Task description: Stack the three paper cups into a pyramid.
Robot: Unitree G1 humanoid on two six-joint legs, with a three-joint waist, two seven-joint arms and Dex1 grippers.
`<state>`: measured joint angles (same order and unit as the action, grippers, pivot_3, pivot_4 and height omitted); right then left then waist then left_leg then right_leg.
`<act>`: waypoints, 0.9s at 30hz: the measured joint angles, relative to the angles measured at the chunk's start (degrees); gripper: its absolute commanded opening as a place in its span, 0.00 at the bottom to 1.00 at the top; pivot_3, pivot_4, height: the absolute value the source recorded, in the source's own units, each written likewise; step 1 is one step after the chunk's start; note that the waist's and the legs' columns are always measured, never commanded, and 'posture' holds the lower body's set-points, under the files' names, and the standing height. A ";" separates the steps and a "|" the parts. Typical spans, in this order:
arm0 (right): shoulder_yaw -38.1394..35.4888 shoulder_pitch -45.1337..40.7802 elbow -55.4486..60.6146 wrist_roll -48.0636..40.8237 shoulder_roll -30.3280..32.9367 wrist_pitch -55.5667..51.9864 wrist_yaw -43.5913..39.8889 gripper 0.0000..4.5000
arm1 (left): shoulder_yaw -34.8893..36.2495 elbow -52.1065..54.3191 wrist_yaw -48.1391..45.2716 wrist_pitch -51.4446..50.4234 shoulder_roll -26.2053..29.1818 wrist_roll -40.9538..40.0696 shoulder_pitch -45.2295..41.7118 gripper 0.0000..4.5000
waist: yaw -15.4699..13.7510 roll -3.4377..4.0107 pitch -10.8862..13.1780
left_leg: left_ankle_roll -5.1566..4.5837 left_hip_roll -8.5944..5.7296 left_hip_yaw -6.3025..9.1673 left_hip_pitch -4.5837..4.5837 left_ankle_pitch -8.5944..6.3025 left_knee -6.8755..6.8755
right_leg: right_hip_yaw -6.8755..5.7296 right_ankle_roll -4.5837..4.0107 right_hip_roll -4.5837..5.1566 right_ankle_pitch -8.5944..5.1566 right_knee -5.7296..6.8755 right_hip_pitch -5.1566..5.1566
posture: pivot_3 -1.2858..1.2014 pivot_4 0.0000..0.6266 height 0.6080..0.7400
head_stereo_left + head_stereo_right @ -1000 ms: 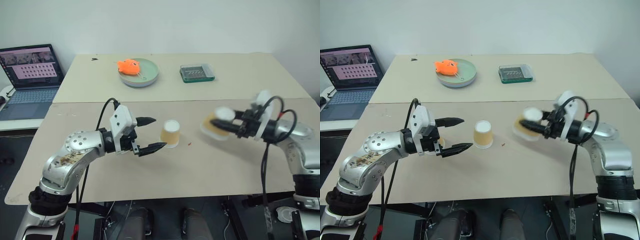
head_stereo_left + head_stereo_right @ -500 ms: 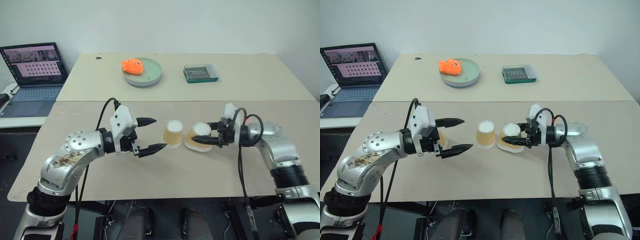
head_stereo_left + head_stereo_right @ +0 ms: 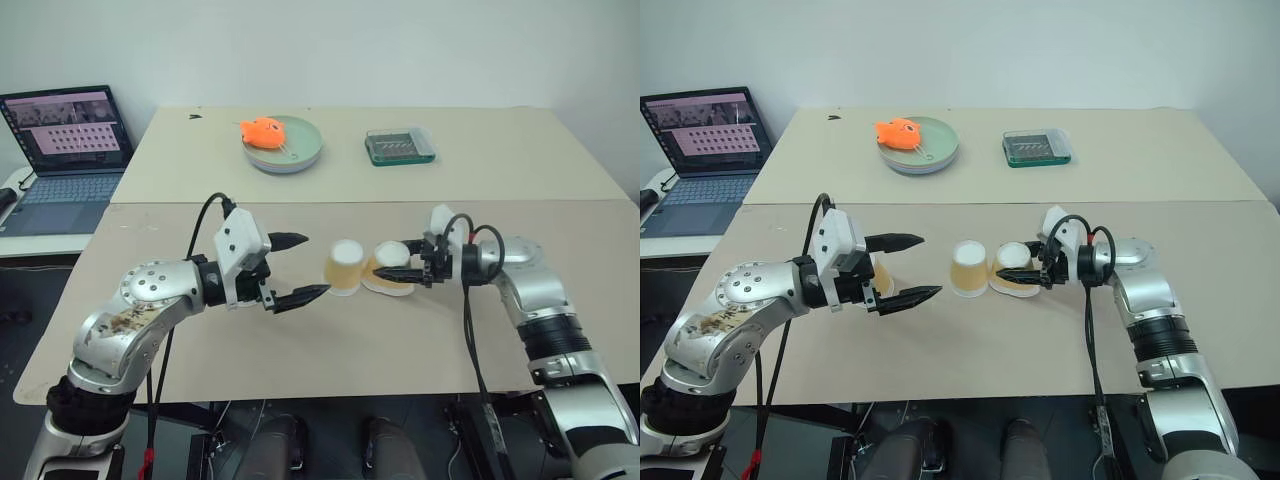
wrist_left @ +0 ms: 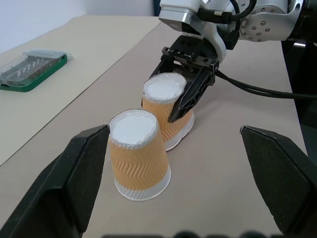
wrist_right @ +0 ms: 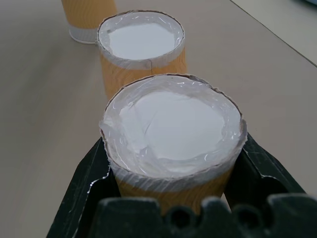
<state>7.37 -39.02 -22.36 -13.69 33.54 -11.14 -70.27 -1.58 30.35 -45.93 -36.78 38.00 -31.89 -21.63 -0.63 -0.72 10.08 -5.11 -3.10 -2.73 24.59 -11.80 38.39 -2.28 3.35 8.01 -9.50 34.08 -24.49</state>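
My right gripper (image 5: 171, 198) pinches an upturned cup (image 5: 171, 144); its wrist view reveals a third cup (image 5: 89, 15) beyond the middle cup (image 5: 141, 47). My left gripper (image 3: 298, 268) is spread.

right gripper (image 3: 418, 272) carrying its clamped paper cup (image 3: 392, 266) leftward from the right of the frame toward centre, coming in just beside the standing cup (image 3: 345, 267), arm stretching further across the table

Beige table (image 3: 400, 330) – upside-down paper cups (image 3: 345, 268), far side – green plate (image 3: 300, 152), clear-lidded green tray (image 3: 399, 146)
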 measured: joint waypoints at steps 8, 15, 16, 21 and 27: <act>0.59 -1.55 -2.63 1.16 -1.27 1.83 -0.36 0.77 | 0.30 0.06 0.12 -0.70 0.01 -0.02 0.07 1.00 | 0.07 0.00 0.00 | 0.02 -0.01 0.00 -0.02 0.01 0.00 | 0.00 0.00 -0.02 0.00 0.00 0.01 | 0.52 0.24 1.00; 0.52 -1.61 -3.49 1.70 -1.25 2.07 -0.04 1.00 | 0.30 0.06 0.12 -0.70 0.00 0.00 0.07 1.00 | 0.07 0.00 0.00 | 0.05 0.00 0.00 -0.02 0.01 -0.01 | 0.00 -0.01 -0.03 0.00 0.01 0.00 | 0.52 0.24 1.00; 0.48 -1.62 -3.48 1.65 -1.18 2.02 -0.07 1.00 | 0.30 0.06 0.12 -0.70 0.00 0.01 0.07 1.00 | 0.07 0.00 0.00 | 0.05 -0.01 0.00 -0.02 0.01 -0.01 | 0.00 -0.01 -0.03 0.00 0.01 0.00 | 0.52 0.24 1.00; -0.54 -1.59 -0.45 0.93 0.59 0.81 -0.53 1.00 | 0.28 0.04 0.00 -0.69 -0.05 0.04 0.01 1.00 | 0.03 0.00 0.00 | 0.05 0.00 0.00 -0.01 0.00 -0.01 | 0.00 -0.01 -0.02 0.00 0.01 0.00 | 0.52 0.24 1.00; -3.83 -0.69 9.08 -2.41 3.89 -3.86 -0.51 1.00 | 0.23 -0.36 -0.44 -0.64 -0.17 0.17 -0.22 1.00 | -0.03 0.00 0.00 | 0.05 0.00 0.01 -0.01 -0.01 -0.01 | 0.01 -0.01 -0.01 0.00 0.01 -0.01 | 0.52 0.24 1.00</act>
<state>3.53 -39.71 -13.28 -16.10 37.42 -15.00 -70.77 -1.35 29.99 -46.37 -37.41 37.83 -31.72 -21.85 -0.66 -0.71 10.08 -5.06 -3.10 -2.72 24.58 -11.81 38.38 -2.28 3.34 8.00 -9.50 34.09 -24.50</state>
